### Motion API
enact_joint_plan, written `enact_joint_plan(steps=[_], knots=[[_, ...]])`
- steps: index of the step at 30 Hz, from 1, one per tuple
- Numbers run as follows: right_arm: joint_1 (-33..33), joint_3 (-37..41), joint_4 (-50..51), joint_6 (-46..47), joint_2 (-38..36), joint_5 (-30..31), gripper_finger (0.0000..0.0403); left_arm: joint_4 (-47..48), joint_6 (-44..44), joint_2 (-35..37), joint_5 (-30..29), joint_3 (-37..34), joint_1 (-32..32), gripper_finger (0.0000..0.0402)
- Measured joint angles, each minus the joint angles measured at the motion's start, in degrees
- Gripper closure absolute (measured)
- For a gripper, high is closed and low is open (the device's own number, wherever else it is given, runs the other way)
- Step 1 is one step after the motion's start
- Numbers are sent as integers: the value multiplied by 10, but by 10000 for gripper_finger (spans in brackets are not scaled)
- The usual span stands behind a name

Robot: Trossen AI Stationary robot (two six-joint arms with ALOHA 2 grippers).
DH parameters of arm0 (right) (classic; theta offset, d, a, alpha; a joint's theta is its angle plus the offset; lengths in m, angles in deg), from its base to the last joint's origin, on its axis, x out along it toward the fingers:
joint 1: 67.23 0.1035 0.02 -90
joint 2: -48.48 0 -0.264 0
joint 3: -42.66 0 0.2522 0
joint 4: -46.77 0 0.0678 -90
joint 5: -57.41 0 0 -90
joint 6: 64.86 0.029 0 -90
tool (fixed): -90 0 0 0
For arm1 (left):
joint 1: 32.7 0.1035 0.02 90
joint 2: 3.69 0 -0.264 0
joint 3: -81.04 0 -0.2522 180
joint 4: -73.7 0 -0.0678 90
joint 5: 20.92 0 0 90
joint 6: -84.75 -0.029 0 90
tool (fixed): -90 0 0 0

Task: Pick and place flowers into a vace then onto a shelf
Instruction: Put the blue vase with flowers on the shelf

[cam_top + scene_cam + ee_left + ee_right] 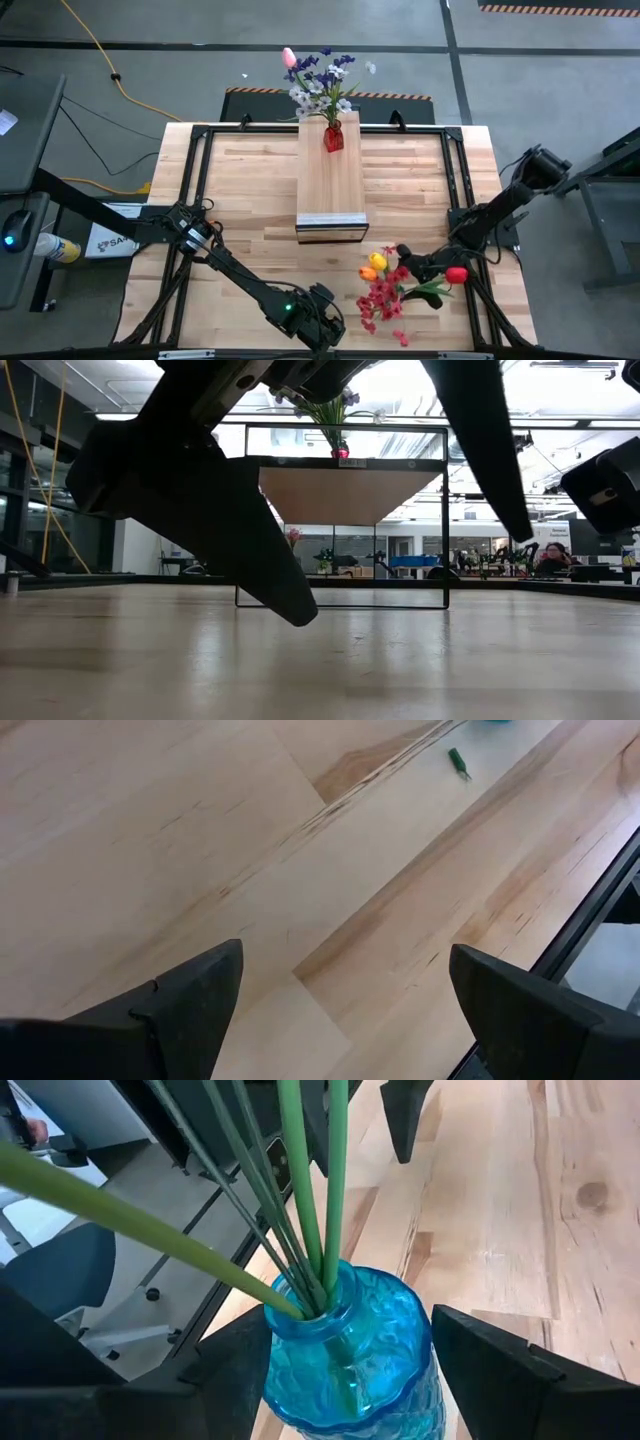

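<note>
The wooden table [250,180] has a raised shelf [328,185] in the middle. My right gripper [425,268] holds a blue vase [350,1355] of flowers [385,290], stems up. The shelf lies ahead, running long away from me. My left gripper [322,322] waits wide open.

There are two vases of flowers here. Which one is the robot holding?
The blue vase, sitting between the right gripper fingers near the table's front, with red, orange and yellow flowers. The red vase stands alone on the shelf.
</note>
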Motion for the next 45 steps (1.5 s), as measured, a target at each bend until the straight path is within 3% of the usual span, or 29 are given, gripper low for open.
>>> enact_joint_plan(steps=[20,45], knots=[[0,0,-76,-29,47,-2,139,13,0,0,0,0,0,16],[0,0,-76,-51,47,-10,139,13,5,0,0,0,0,16]])
